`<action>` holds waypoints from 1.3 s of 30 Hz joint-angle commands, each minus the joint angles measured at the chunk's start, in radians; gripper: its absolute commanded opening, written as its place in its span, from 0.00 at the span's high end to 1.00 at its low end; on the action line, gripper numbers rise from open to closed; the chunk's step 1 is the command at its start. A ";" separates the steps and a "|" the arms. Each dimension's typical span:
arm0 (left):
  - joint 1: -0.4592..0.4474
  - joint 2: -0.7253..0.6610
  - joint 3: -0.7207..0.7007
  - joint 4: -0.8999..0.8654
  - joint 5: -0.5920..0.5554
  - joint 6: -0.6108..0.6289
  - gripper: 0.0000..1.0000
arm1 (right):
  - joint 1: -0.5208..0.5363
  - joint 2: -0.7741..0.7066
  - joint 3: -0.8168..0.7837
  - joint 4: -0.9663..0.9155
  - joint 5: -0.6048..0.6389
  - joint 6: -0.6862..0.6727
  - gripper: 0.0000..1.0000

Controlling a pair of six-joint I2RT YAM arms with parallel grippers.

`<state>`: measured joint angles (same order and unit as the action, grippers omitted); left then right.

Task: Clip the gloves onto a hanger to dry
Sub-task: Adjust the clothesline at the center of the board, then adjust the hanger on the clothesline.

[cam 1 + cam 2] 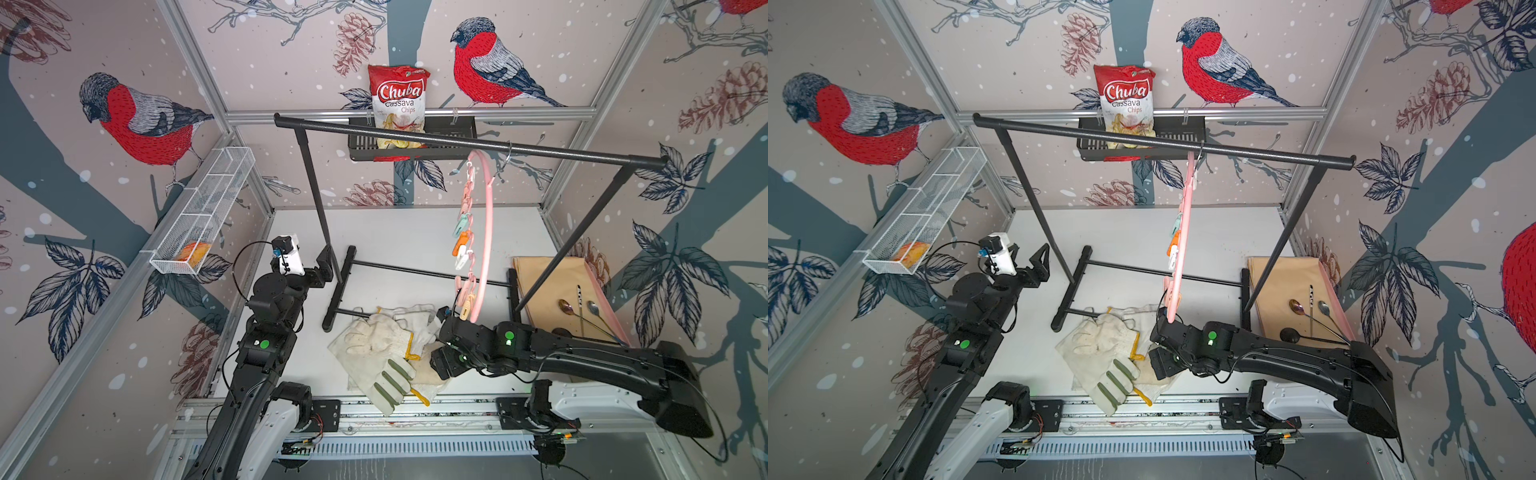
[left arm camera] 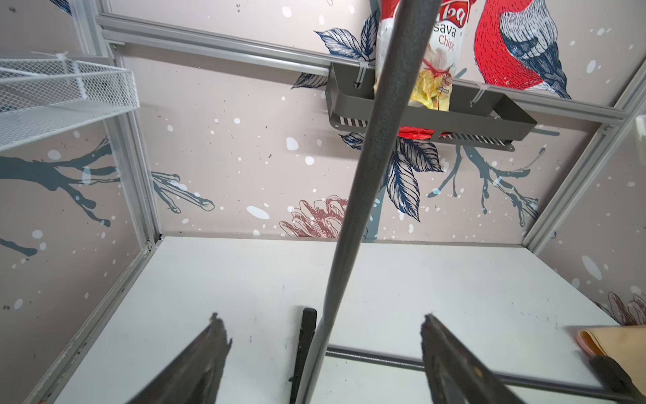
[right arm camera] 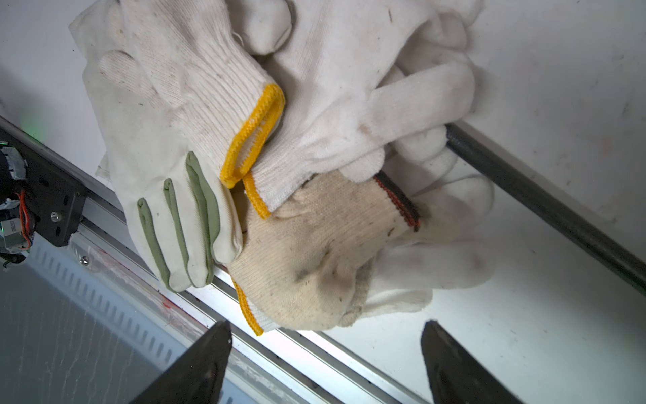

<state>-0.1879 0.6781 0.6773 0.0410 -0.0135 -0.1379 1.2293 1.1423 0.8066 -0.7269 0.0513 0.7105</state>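
Note:
A pile of gloves (image 1: 384, 345) (image 1: 1104, 345) lies at the table's front edge. It holds knitted white gloves with yellow cuff edging (image 3: 253, 140) and an off-white one with olive-green finger strips (image 3: 174, 217). The pink hanger (image 1: 487, 232) (image 1: 1185, 232) hangs by its hook from the black rack's bar, its pastel pegs (image 1: 463, 243) empty. My right gripper (image 1: 441, 365) (image 3: 325, 325) hovers open just over the pile's right side, holding nothing. My left gripper (image 1: 328, 266) (image 2: 323, 320) is open by the rack's left post (image 2: 353, 196), which shows between the fingers, touching neither.
The black garment rack (image 1: 457, 143) spans the table, its feet (image 1: 338, 286) beside the gloves. A black wall shelf (image 1: 449, 124) holds a chips bag (image 1: 399, 104). A white wire basket (image 1: 208, 208) hangs at left. A tan mat (image 1: 552, 286) with spoons (image 1: 567, 309) lies at right.

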 commanded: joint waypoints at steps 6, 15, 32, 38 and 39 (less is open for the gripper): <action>-0.009 0.005 0.001 -0.020 0.037 0.010 0.15 | -0.145 -0.011 0.067 -0.056 -0.007 -0.047 0.11; -0.012 0.017 -0.026 -0.002 0.028 0.008 0.15 | -0.251 0.009 0.150 -0.105 -0.017 -0.100 0.04; -0.026 0.057 -0.026 0.004 0.027 0.020 0.15 | -0.153 0.106 0.221 -0.104 0.287 0.006 0.00; -0.038 0.074 -0.010 -0.007 0.029 0.020 0.15 | -0.086 0.169 0.244 -0.126 0.427 0.112 0.00; -0.040 0.076 -0.005 -0.007 0.029 0.021 0.15 | -0.079 0.170 0.247 -0.130 0.449 0.135 0.00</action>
<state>-0.2237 0.7498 0.6563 0.0166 0.0185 -0.1230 1.1370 1.3052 1.0409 -0.8253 0.3782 0.7601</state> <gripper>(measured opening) 0.847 0.999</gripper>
